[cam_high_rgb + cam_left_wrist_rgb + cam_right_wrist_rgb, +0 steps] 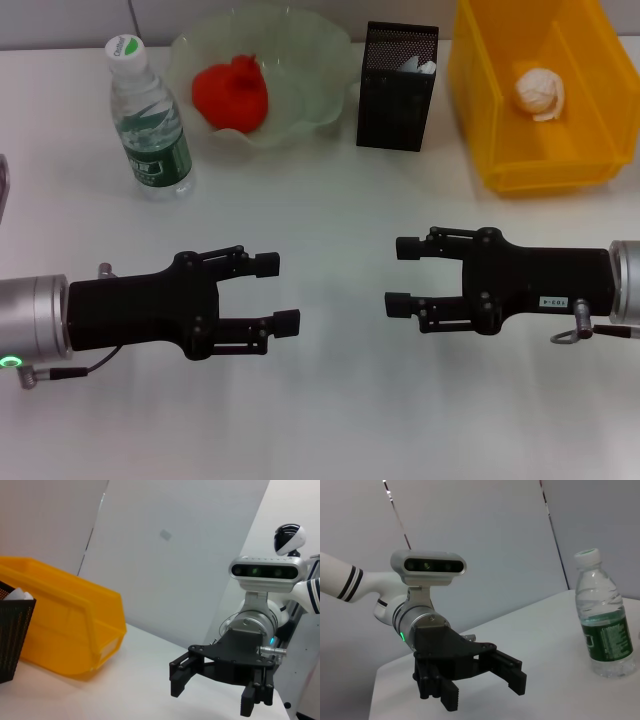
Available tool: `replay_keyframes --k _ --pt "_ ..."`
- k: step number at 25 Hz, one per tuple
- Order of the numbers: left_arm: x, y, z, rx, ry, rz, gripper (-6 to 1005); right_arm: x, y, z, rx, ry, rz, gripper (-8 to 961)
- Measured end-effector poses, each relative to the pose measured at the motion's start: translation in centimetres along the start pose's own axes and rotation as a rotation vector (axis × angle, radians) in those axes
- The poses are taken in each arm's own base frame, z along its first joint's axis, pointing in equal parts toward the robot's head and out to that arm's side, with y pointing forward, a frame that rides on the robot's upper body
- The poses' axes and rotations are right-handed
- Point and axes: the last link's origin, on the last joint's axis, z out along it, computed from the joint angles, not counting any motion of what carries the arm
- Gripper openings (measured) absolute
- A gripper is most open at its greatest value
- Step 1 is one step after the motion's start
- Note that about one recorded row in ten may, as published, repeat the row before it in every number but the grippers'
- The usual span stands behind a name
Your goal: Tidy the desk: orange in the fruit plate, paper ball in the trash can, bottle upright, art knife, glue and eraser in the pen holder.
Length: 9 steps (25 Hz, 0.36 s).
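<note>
A clear water bottle [150,120] with a green label stands upright at the back left, also seen in the right wrist view [605,625]. Beside it, a red round fruit [232,95] lies in the pale green fruit plate [320,50]. The black mesh pen holder [395,95] holds pale items that I cannot identify. A crumpled paper ball [540,92] rests inside the yellow trash can [590,115]. My left gripper [278,293] and right gripper [400,276] hover open over the front of the table, facing each other with nothing between their fingers.
The white table [330,200] carries all the items along its far side. In the left wrist view the yellow trash can [65,630] and the pen holder [12,630] stand side by side, with the right gripper [215,695] nearer.
</note>
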Motion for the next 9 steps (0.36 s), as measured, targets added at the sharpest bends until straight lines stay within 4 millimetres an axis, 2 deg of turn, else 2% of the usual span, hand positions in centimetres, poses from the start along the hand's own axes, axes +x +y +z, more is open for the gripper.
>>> replay_keyframes --k 9 --pt "-0.39 0.16 -0.35 0.007 -0.002 -0.008 840 0.19 0.19 0.05 -0.004 -0.001 0.003 785"
